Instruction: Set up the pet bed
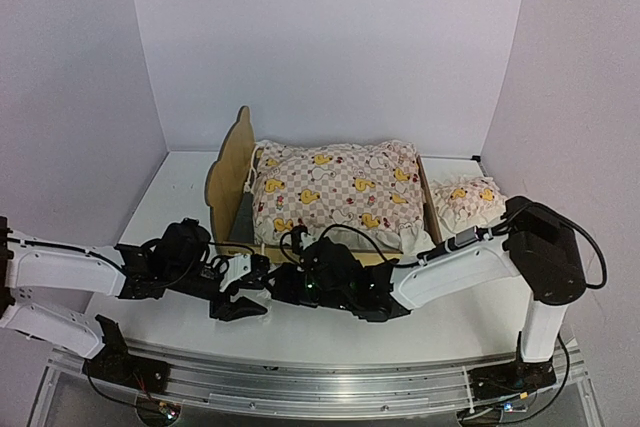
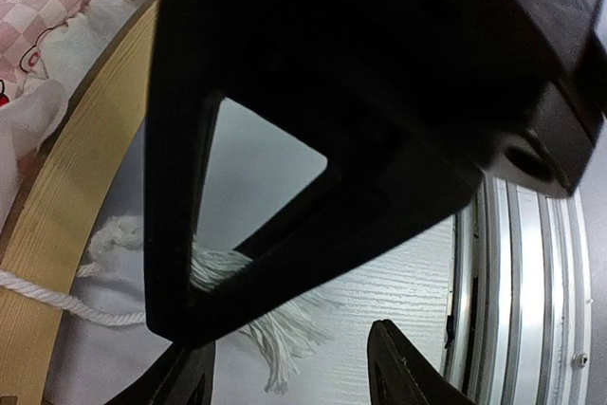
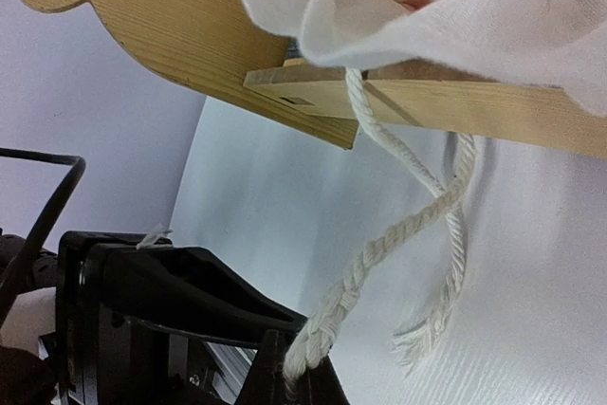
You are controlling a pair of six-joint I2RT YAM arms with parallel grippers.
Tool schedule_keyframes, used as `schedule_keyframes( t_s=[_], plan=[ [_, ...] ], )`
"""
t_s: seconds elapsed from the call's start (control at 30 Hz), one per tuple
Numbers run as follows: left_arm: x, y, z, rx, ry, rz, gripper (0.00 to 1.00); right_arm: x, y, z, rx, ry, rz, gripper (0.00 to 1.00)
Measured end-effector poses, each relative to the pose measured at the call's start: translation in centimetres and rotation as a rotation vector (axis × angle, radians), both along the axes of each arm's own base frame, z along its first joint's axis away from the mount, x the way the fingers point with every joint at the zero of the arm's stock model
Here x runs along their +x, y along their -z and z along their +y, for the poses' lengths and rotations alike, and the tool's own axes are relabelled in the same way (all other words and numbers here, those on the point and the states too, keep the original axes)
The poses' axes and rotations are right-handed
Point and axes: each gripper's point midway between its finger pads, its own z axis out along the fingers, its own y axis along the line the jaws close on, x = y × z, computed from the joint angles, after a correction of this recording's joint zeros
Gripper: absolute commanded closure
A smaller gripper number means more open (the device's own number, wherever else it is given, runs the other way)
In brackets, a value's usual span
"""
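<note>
We judge this a robotics test cell: plain white wall panels enclose a white table, and two robot arms are bolted to an aluminium rail.

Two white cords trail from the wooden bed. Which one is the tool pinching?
The thicker plaited cord; the right tool grips its end. The other cord ends frayed, lying loose on the table.

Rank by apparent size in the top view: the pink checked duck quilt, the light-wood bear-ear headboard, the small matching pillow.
1. pink checked duck quilt, clearly largest.
2. light-wood bear-ear headboard and small matching pillow: too alike to rank; headboard seen obliquely.
</note>
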Motion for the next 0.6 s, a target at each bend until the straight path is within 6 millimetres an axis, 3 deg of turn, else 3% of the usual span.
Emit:
schedule_keyframes(
  t_s=[0.1,0.3,0.43,0.6],
  plan=[
    [0.4,-0.2,-0.1,-0.007,-0.039,0.027,0.54,0.0,-0.1,0.2,0.016,0.008,-0.001,1.0],
    [1.3,-0.1,0.0,0.003,-0.1,0.059,0.93,0.0,0.0,0.2,0.017,0.015,0.004,1.0],
    [1.5,0.3,0.3,0.02,-0.122,0.074,1.0,-0.3,0.2,0.3,0.012,0.013,0.008,0.99],
    [1.2,-0.5,0.0,0.025,-0.092,0.06,1.0,0.0,0.1,0.2,0.01,0.015,-0.005,0.68]
  ],
)
